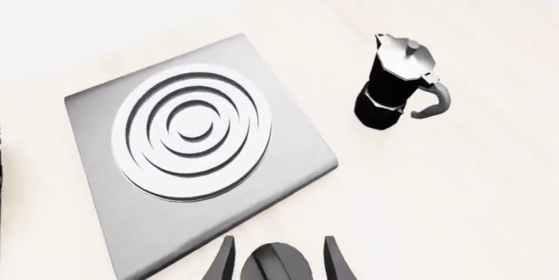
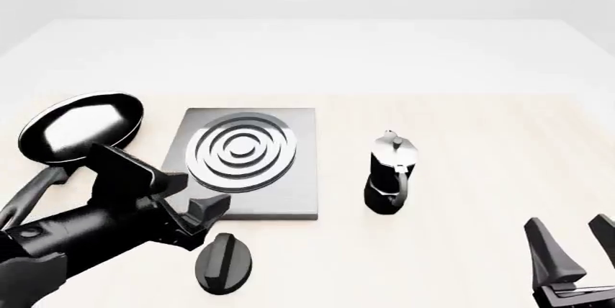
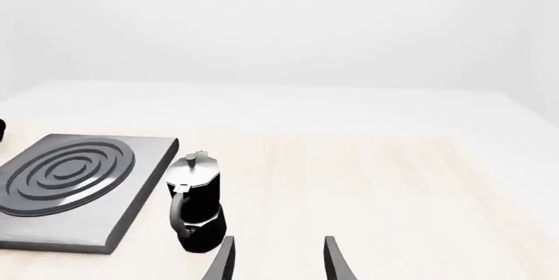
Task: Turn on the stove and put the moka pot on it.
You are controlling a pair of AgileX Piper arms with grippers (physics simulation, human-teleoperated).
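The stove (image 2: 293, 196) is a flat grey slab with a silver ring burner (image 2: 240, 151) at centre left. Its black oval knob (image 2: 223, 263) lies on the table just in front of the slab. The moka pot (image 2: 389, 175) stands upright to the right of the stove, handle toward the near side. My left gripper (image 2: 200, 220) is open just above and behind the knob. In the left wrist view the knob (image 1: 277, 265) shows between the fingers of the left gripper (image 1: 279, 241). My right gripper (image 2: 575, 247) is open and empty at the near right, well clear of the pot.
A black frying pan (image 2: 82, 127) lies left of the stove, its handle running under my left arm. The right wrist view shows the moka pot (image 3: 194, 201) beside the stove (image 3: 131, 218), ahead of the open right gripper (image 3: 277, 254). Pale wood table (image 2: 480, 142).
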